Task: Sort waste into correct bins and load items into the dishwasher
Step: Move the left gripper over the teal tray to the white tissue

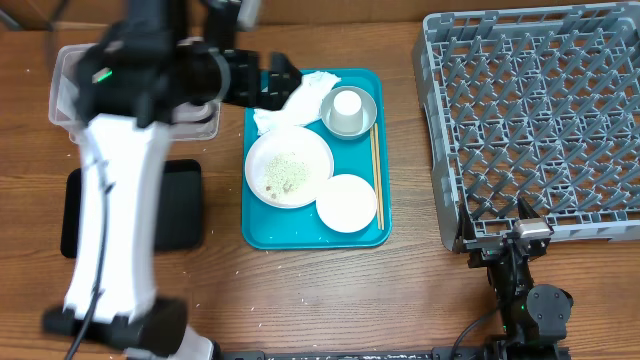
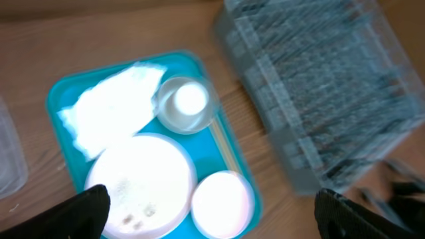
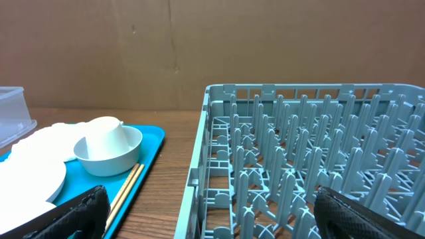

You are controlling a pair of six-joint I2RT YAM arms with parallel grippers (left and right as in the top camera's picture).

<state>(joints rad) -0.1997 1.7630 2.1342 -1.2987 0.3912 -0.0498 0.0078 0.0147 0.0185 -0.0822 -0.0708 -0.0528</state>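
On the teal tray [image 1: 262, 232] lie a crumpled white napkin [image 1: 285, 103], a large white plate [image 1: 288, 167] with rice grains, a smaller plate [image 1: 346, 203], a white cup [image 1: 347, 107] upside down in a metal bowl [image 1: 367, 122], and chopsticks [image 1: 376, 175]. My left gripper [image 1: 281, 80] is open and empty above the tray's far left corner. Its blurred view [image 2: 212, 219] shows the napkin [image 2: 113, 106], cup [image 2: 189, 99] and both plates [image 2: 143, 182]. My right gripper [image 1: 498, 238] is open at the grey rack's [image 1: 540, 120] near left corner, as its own view [image 3: 212, 212] shows. The red wrapper is out of view.
A clear tub [image 1: 66, 92] stands at the far left, partly under my left arm. A black tray [image 1: 182, 205] lies in front of it. The right wrist view shows the rack's pegs [image 3: 305, 146], the bowl [image 3: 109, 156] and the chopsticks [image 3: 126, 186].
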